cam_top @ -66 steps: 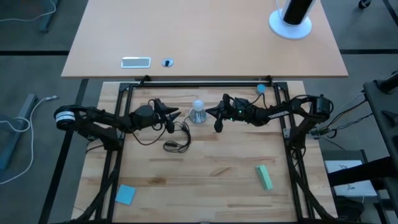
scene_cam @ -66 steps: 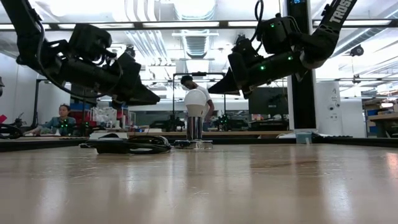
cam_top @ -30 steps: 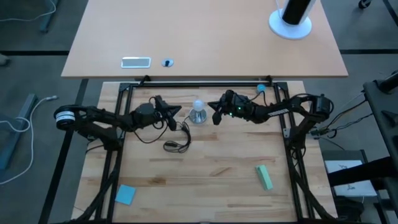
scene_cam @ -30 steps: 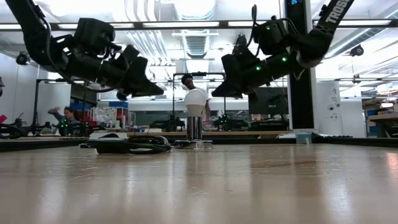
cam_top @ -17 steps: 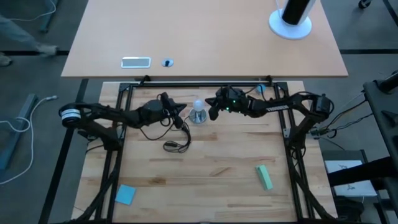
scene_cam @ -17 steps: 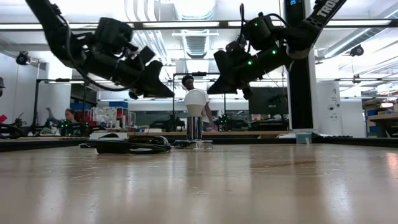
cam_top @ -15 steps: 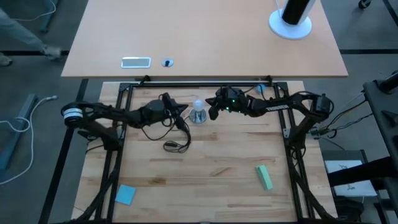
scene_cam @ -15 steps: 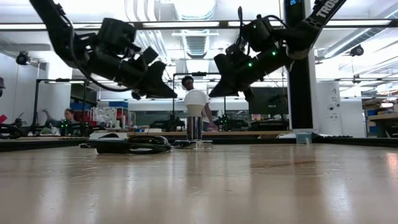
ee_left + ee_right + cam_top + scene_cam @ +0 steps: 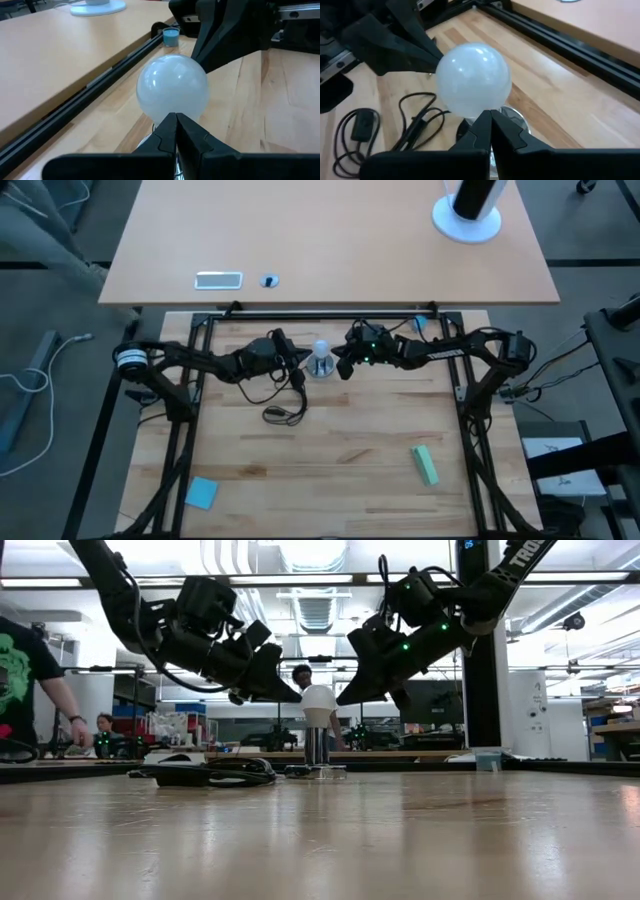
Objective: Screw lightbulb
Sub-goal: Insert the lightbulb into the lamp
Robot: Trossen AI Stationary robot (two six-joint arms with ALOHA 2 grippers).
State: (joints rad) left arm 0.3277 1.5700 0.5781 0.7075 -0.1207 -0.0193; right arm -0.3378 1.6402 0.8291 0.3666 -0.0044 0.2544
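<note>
Table (image 9: 340,440) first: work confined to its far middle, just before the black rail. Nothing to fetch from the near half.

Two arms reaching in from either side, tips nearly meeting. Left gripper (image 9: 297,360) pressed together, holding nothing, tip just beside the bulb on its left. Right gripper (image 9: 340,365) likewise together and empty, tip just beside it on the right. Cannot tell whether either tip touches the glass.

Cord (image 9: 285,405) lying in loops near the left gripper, toward the near side. Keep the left arm above it; snagging it would probably drag the socket.

Socket (image 9: 316,748) upright on the wood, bulb (image 9: 319,352) standing upright in it, between the two tips. Seating depth hidden, so cannot say how far the thread is home.

Judged step: getting a grip for the turn. Doing it well:
- Spread one gripper's fingers apart before closing in; together like this, able only to nudge.
- Take the glass around its widest part, level and lightly; smooth and round, likely to slip or tilt under a skewed squeeze.
- Use the other gripper on the socket, low down, to stop it spinning along with the bulb.
- Turn about the upright axis in short arcs, release, re-grip; avoid side push, which could cross the thread or tip the socket.
- Stop at firm resistance.

Blue cap (image 9: 171,36) by the rail behind the right arm: no part in this, leave alone.
</note>
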